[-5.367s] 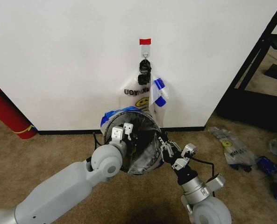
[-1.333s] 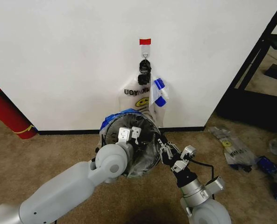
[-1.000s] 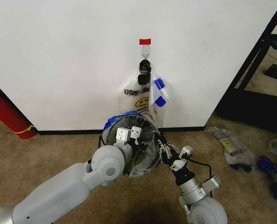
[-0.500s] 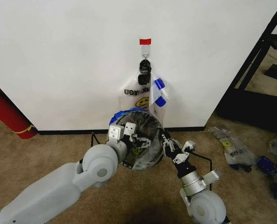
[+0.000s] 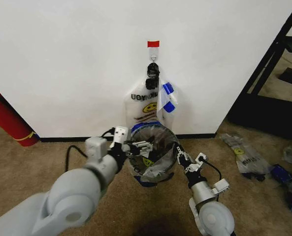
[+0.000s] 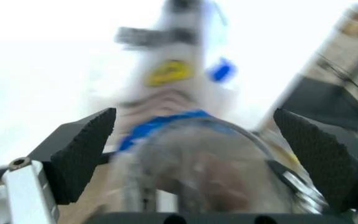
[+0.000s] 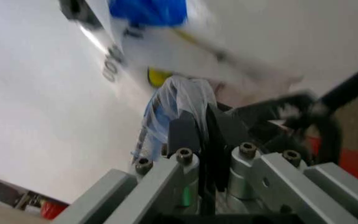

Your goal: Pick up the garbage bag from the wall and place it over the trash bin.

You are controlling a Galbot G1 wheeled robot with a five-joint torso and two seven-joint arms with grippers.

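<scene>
The trash bin (image 5: 160, 143) sits on the carpet at the foot of the wall (image 5: 62, 59), tipped so its mouth faces me. The garbage bag (image 5: 146, 161) lines it, its thin plastic and blue rim (image 6: 160, 123) stretched over the opening. My left gripper (image 5: 140, 146) is at the bin's left rim, open, its pads (image 6: 82, 149) wide apart with nothing between them. My right gripper (image 5: 178, 154) is at the bin's right rim, shut on a bunch of the bag's plastic (image 7: 188, 95).
More smiley bags (image 5: 148, 105) hang from the hook (image 5: 152, 61) under the red tape (image 5: 153, 44), just behind the bin. A red fire extinguisher (image 5: 5, 118) stands at the left. Loose bags (image 5: 244, 155) lie on the carpet at the right, near a black frame (image 5: 274, 54).
My left arm has pulled back and swung left, its gripper coming out of the bin to the left rim. The bin has tipped and shifted slightly right. The right gripper kept hold of the bag.
</scene>
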